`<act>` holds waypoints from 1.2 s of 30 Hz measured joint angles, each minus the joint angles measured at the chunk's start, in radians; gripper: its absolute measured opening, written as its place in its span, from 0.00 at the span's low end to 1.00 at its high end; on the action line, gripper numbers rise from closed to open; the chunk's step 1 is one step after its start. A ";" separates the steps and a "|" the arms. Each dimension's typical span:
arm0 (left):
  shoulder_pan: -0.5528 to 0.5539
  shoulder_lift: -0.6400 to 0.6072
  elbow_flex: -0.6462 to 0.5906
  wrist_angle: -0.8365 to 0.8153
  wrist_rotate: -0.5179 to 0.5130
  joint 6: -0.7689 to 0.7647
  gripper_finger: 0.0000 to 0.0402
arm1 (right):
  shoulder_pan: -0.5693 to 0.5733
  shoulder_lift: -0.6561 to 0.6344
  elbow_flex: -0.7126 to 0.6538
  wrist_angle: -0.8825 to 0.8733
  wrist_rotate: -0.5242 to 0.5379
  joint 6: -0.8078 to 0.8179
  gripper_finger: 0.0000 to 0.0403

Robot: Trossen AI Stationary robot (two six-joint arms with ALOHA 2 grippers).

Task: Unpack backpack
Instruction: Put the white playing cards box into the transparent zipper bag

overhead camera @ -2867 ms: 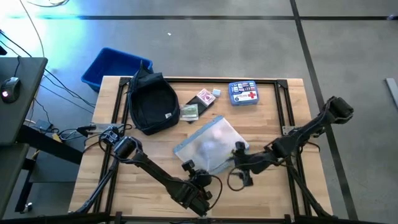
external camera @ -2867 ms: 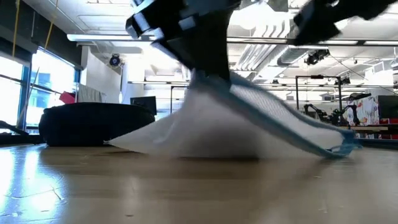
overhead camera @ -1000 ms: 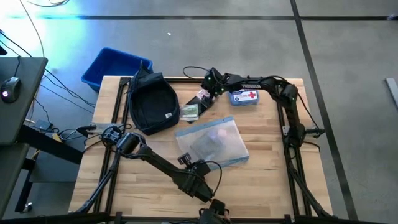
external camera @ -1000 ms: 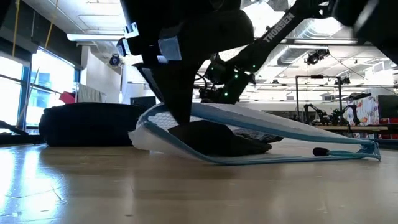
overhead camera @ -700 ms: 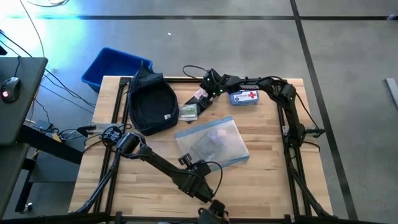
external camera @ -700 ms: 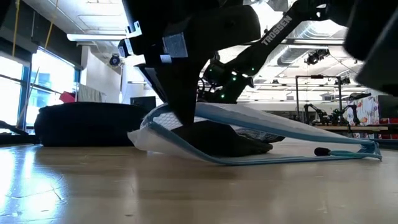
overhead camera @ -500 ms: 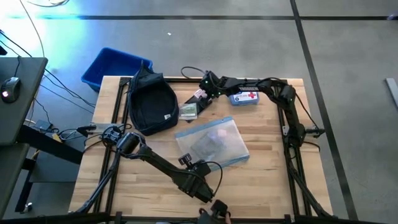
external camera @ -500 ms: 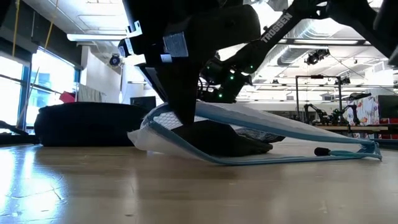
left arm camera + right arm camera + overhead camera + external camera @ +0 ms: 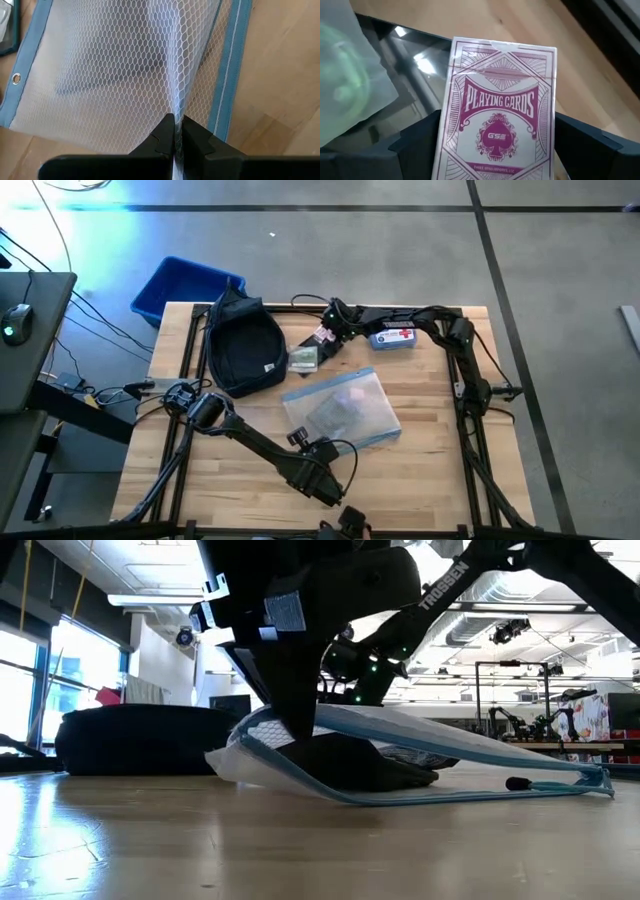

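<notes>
Meanwhile, both arms busy beside the backpack (image 9: 244,348)
Backpack lies at the tabletop's (image 9: 420,480) ten o'clock. Right end effector (image 9: 492,165), fingers spread, straddles a playing-card box (image 9: 497,125); left end effector (image 9: 175,131) is clenched on a mesh pouch (image 9: 115,70).

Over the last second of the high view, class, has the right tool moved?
Yes. The right tool has crept only slightly, staying over the playing cards.
</notes>
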State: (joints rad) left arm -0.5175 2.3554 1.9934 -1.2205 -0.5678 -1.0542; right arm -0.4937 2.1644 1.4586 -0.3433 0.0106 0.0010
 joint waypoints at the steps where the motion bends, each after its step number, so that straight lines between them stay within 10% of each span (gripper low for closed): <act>1: 0.000 0.000 0.000 0.000 0.000 0.000 0.00 | 0.000 0.000 0.000 -0.010 -0.007 -0.002 0.82; 22: -0.026 0.000 0.000 -0.022 -0.082 -0.063 0.00 | 0.100 -0.259 -0.012 -0.385 0.165 -0.065 0.70; 29: -0.049 0.000 0.000 -0.049 -0.152 -0.063 0.00 | 0.293 -0.612 -0.260 -0.415 0.123 0.019 0.70; 36: -0.057 0.000 0.000 -0.059 -0.224 -0.087 0.00 | 0.697 -0.968 -0.660 -0.199 0.082 0.433 0.70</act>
State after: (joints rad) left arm -0.5740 2.3558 1.9934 -1.2796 -0.7917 -1.1412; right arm 0.2030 1.1963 0.7984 -0.5428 0.0929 0.4340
